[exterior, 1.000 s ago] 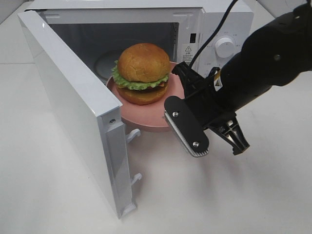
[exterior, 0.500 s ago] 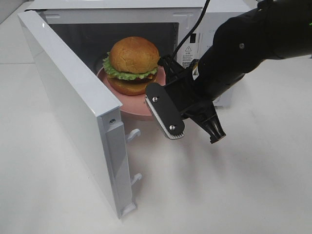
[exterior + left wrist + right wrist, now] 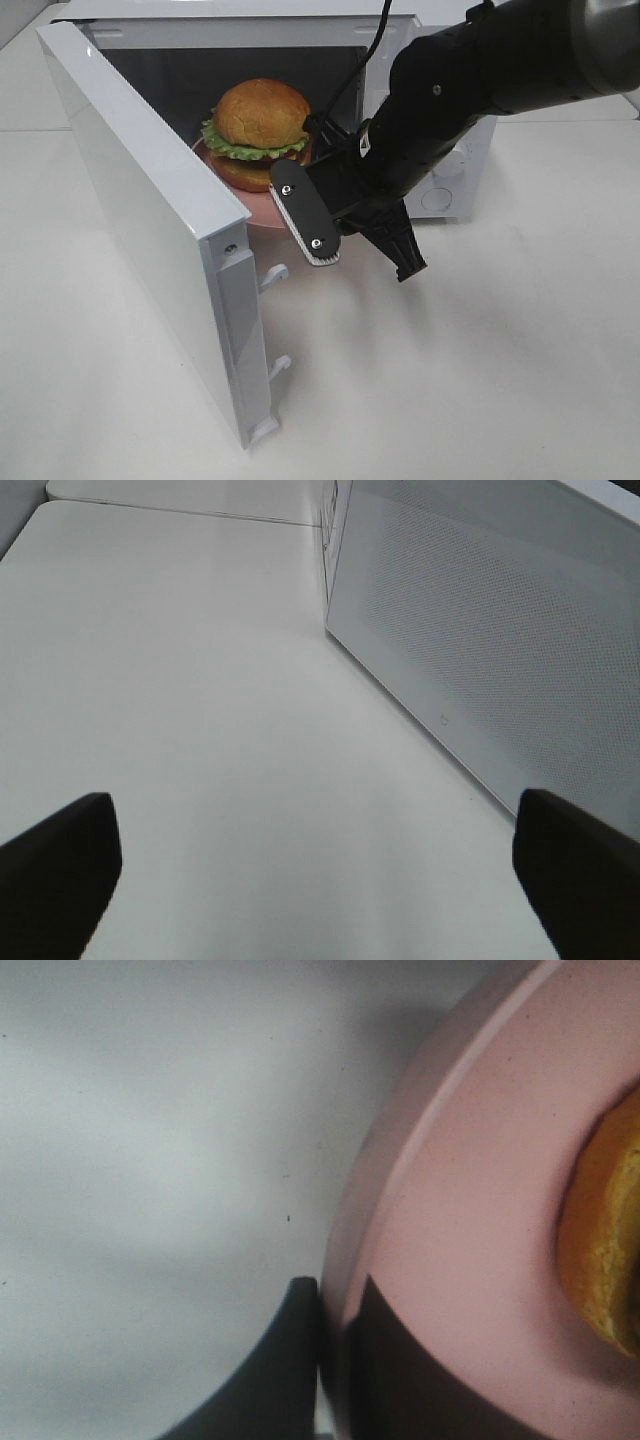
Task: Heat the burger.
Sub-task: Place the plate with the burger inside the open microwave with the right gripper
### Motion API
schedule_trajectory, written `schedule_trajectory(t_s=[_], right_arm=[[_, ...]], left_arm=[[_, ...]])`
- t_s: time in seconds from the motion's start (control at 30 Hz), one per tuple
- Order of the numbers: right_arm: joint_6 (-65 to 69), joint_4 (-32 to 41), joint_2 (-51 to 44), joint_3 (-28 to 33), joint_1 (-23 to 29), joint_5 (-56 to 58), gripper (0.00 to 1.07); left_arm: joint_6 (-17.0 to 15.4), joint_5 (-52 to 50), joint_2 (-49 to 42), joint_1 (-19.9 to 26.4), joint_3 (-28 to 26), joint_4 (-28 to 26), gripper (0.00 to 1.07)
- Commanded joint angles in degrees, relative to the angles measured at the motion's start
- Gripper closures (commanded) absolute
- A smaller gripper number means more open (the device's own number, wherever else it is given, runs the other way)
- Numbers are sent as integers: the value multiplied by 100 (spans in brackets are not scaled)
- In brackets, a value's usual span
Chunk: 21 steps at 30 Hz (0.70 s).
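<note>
One second on, we have the burger and plate deeper inside the microwave, right gripper pinching the rim, left gripper spread: loading nearly done.

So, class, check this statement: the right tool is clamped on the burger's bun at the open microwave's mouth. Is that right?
No. The right tool is clamped on the rim of the pink plate, not the bun; the burger sits on that plate at the open microwave's mouth. The right wrist view shows its fingers either side of the rim.
</note>
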Motion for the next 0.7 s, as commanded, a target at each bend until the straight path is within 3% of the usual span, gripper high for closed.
schedule_trajectory(t_s=[0.03,0.27,0.7], right_arm=[[166,-34,29,-212,0,-315,107],[894,-539,413,-716,-23,-155,107],[1621,-808,968,-1473,-23,46,107]], left_arm=[[0,-86,-103,23,6,-6,6],[0,-86,-103,23,6,-6,6],[0,-80,-103,23,6,40,6]])
